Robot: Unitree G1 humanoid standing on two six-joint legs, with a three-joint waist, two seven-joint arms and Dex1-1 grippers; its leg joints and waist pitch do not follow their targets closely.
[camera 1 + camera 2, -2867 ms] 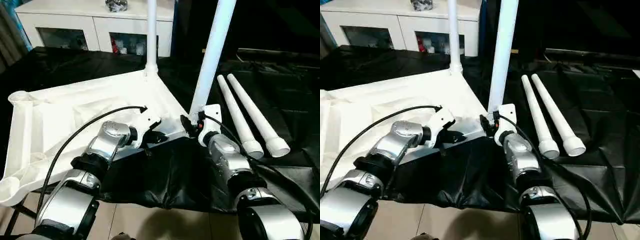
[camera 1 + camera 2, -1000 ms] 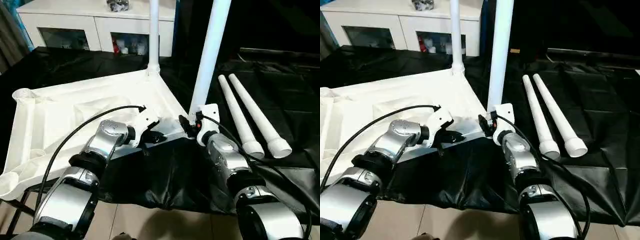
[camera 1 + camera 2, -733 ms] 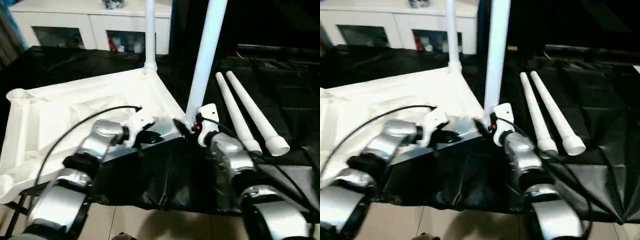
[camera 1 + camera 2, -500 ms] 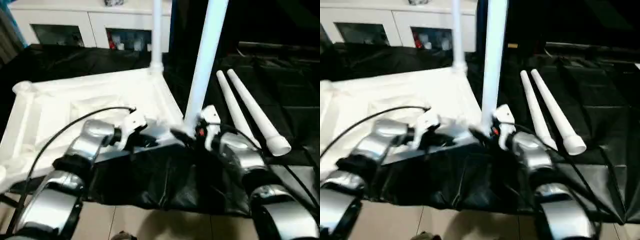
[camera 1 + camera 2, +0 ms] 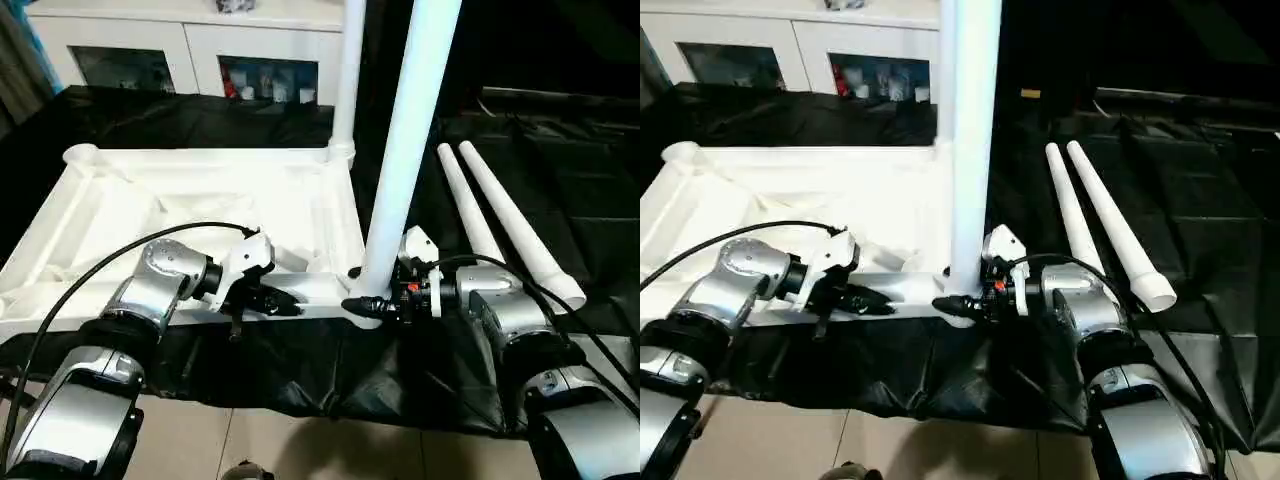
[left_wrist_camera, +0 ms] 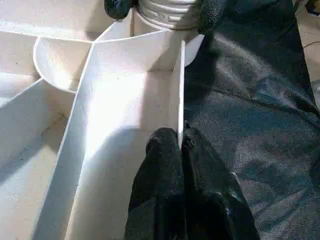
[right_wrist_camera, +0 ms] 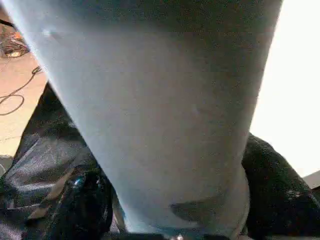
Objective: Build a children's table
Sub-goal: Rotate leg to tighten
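Gripper (image 6: 181,145) astride tabletop (image 6: 125,115) near edge

The tabletop (image 5: 190,195) is seen in plain white, as are the upright leg (image 5: 408,140) and the two loose legs (image 5: 500,225). A glossy black sheet (image 5: 560,160) is spread beneath them. Black fingers are shown on the left gripper (image 6: 181,150) and right gripper (image 5: 358,303); silver forearms (image 5: 160,285) are seen behind. A white cabinet (image 5: 180,45) is seen behind.
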